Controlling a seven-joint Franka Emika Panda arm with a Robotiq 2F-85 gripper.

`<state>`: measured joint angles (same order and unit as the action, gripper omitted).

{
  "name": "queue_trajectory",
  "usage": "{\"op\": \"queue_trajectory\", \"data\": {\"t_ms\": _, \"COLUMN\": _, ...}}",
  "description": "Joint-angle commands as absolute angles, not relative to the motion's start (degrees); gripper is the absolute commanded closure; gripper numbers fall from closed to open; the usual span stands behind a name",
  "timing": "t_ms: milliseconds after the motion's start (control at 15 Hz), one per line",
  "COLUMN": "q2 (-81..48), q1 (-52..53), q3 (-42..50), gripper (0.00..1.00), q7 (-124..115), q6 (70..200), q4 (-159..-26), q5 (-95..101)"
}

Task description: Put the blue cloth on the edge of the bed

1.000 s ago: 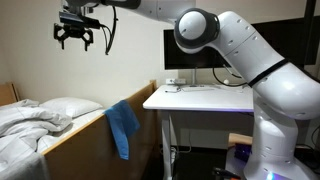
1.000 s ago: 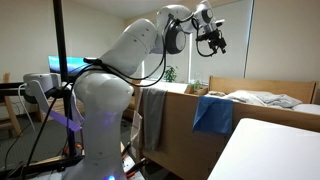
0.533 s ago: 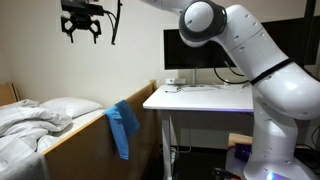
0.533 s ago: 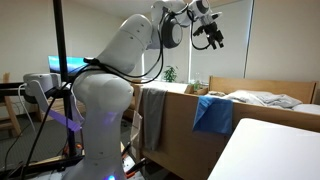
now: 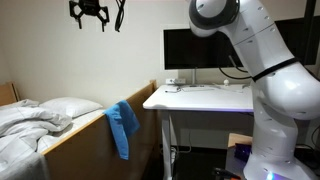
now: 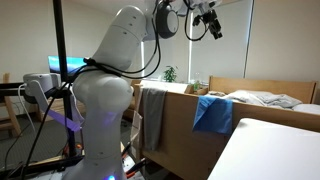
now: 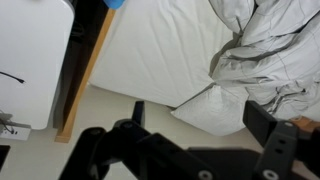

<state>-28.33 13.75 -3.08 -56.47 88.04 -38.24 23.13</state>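
Observation:
The blue cloth [image 5: 122, 128] hangs limp over the brown wooden side board of the bed [image 5: 88, 137], near its end by the desk. It shows in both exterior views, here draped over the edge of the bed [image 6: 180, 128] as the same blue cloth [image 6: 213, 113]. In the wrist view only a blue corner [image 7: 115, 3] shows at the top, on the board [image 7: 85, 70]. My gripper [image 5: 92, 22] is open and empty, high above the bed, also seen raised in an exterior view [image 6: 214, 32]. Its fingers [image 7: 200, 118] frame the pillow far below.
A white desk [image 5: 200, 98] with a dark monitor [image 5: 200, 50] stands right beside the bed. White rumpled bedding [image 5: 25, 122] and a pillow [image 5: 72, 106] lie on the mattress. A grey cloth [image 6: 152, 115] hangs on the bed's side board. A white surface [image 6: 275, 150] fills the near corner.
My gripper has risen steadily and shifted a little toward the desk side, staying open and empty. The blue cloth has stayed hanging on the board.

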Motion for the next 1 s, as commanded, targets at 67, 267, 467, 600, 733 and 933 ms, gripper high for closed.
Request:
{"op": "queue_trajectory", "data": {"t_ms": 67, "q2": -18.78, "q1": 12.73, "q3": -2.69, "gripper": 0.00, "q7": -64.25, "q6": 87.46, "q4": -50.48, "q5": 22.16}}
{"op": "queue_trajectory", "data": {"t_ms": 267, "q2": -13.20, "q1": 11.78, "q3": -2.54, "gripper": 0.00, "q7": -68.14, "q6": 89.38, "q4": -57.74, "q5": 21.34}}
{"op": "queue_trajectory", "data": {"t_ms": 467, "q2": -7.88, "q1": 11.30, "q3": -1.93, "gripper": 0.00, "q7": -71.44, "q6": 90.11, "q4": -64.36, "q5": 21.36}}
{"op": "queue_trajectory", "data": {"t_ms": 600, "q2": -4.37, "q1": 11.16, "q3": -1.27, "gripper": 0.00, "q7": -73.99, "q6": 90.89, "q4": -68.90, "q5": 22.39}}
{"op": "queue_trajectory", "data": {"t_ms": 733, "q2": -0.76, "q1": 11.30, "q3": -0.33, "gripper": 0.00, "q7": -77.09, "q6": 93.14, "q4": -73.61, "q5": 23.90}}
{"op": "queue_trajectory", "data": {"t_ms": 933, "q2": 4.62, "q1": 11.26, "q3": 1.26, "gripper": 0.00, "q7": -80.22, "q6": 94.61, "q4": -81.08, "q5": 24.53}}
